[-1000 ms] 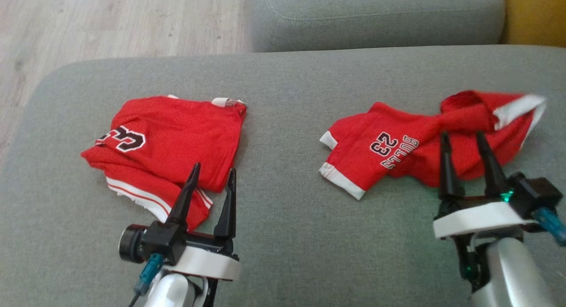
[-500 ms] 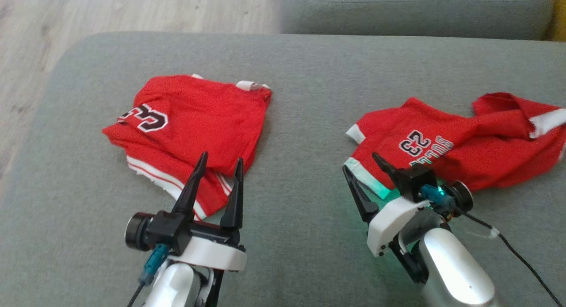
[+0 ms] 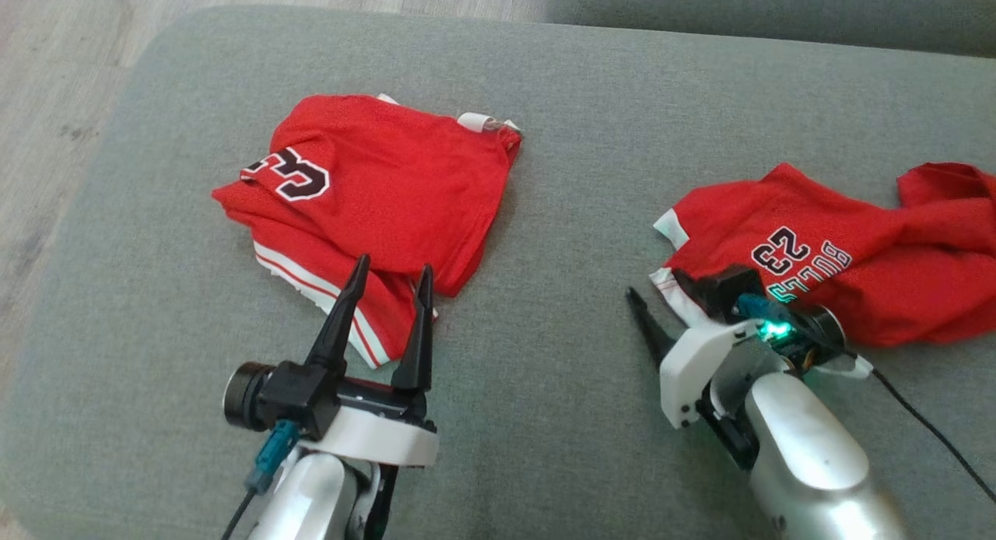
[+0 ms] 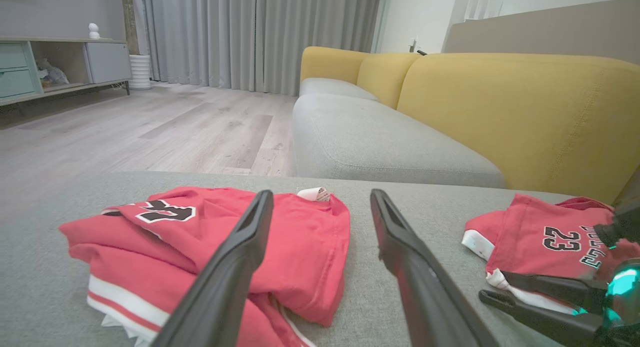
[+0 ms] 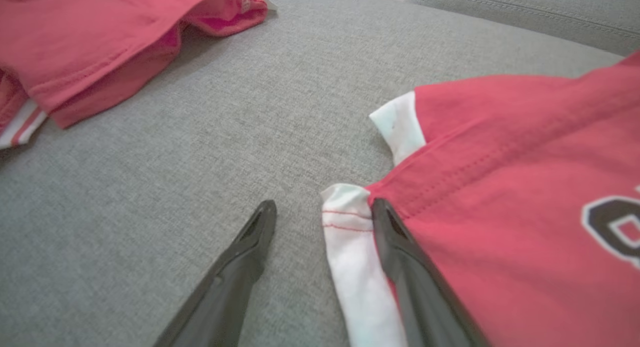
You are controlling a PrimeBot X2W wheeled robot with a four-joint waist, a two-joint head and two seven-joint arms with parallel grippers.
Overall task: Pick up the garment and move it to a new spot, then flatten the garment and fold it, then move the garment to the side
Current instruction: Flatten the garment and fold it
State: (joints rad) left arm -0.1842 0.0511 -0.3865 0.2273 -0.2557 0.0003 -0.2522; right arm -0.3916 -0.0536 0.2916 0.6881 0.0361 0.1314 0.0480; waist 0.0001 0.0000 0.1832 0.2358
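Observation:
A crumpled red garment (image 3: 856, 264) printed "BULLS 23" lies on the right of the grey cushion (image 3: 560, 174). My right gripper (image 3: 657, 287) is open and low at its near-left corner. In the right wrist view the white hem (image 5: 350, 237) lies between the two fingertips of this gripper (image 5: 324, 204), and the right finger rests over the red cloth (image 5: 500, 187). A second red garment (image 3: 389, 182), folded, lies on the left. My left gripper (image 3: 393, 266) hovers open over its near edge, holding nothing. The left wrist view shows this gripper (image 4: 321, 194) above the folded garment (image 4: 200, 227).
Wooden floor (image 3: 47, 96) borders the cushion's left and far-left edges. Another grey seat (image 4: 370, 142) with a yellow backrest (image 4: 525, 117) stands beyond. A black cable (image 3: 926, 431) trails from my right wrist. Bare cushion lies between the two garments.
The head camera has tilted, shifting the whole picture. My right gripper turned and came down from the crumpled garment's middle to its white-hemmed near-left corner. The left gripper kept its place.

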